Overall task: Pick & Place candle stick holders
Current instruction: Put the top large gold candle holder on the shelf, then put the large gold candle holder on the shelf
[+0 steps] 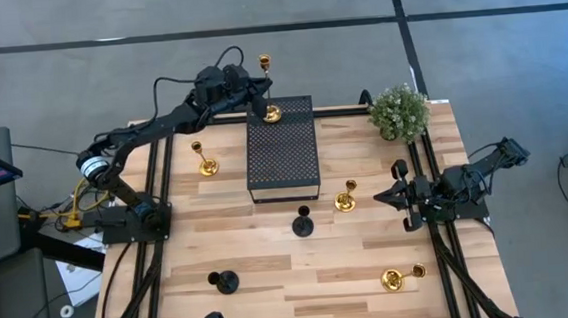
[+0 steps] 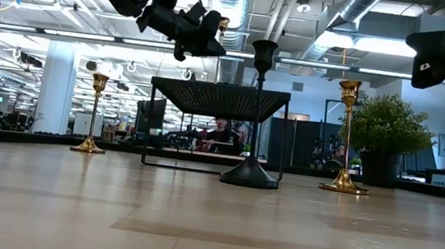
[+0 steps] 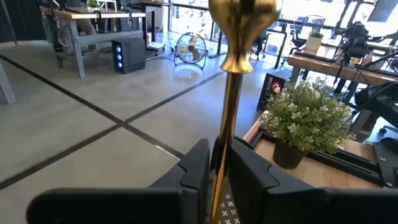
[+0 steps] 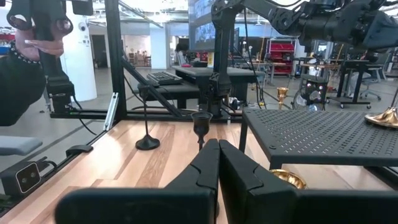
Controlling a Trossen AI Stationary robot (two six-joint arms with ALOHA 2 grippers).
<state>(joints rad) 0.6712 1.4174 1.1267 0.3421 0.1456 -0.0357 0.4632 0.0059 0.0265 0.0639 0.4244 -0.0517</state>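
The left gripper [image 1: 258, 93] reaches over the far-left corner of the black perforated platform [image 1: 282, 147], at about 11 o'clock from the worktop's [image 1: 272, 270] centre. Its fingers [image 3: 196, 169] are closed narrowly around the thin stem of a tall gold candlestick holder [image 1: 269, 107], whose round base sits on the platform's far-left corner; in the left wrist view the stem [image 3: 229, 118] runs up between the two fingers to its bulbous cup.

The right gripper [image 1: 400, 197] waits at the worktop's right edge, around 3 o'clock, with its fingers [image 4: 205, 168] pressed together and holding nothing.

The other holders are spread over the worktop. A gold holder [image 1: 204, 161] stands left of the platform at about 9 o'clock. Another gold holder [image 1: 346, 197] stands just off the platform's near-right corner. A black holder [image 1: 302, 221] stands just in front of the platform, near the centre. A second black holder [image 1: 223, 280] is at about 7 o'clock, and a fourth gold holder [image 1: 400, 276] stands upright at about 5 o'clock.

A small bushy green plant [image 1: 399, 113] sits at the far-right corner, about 1 o'clock
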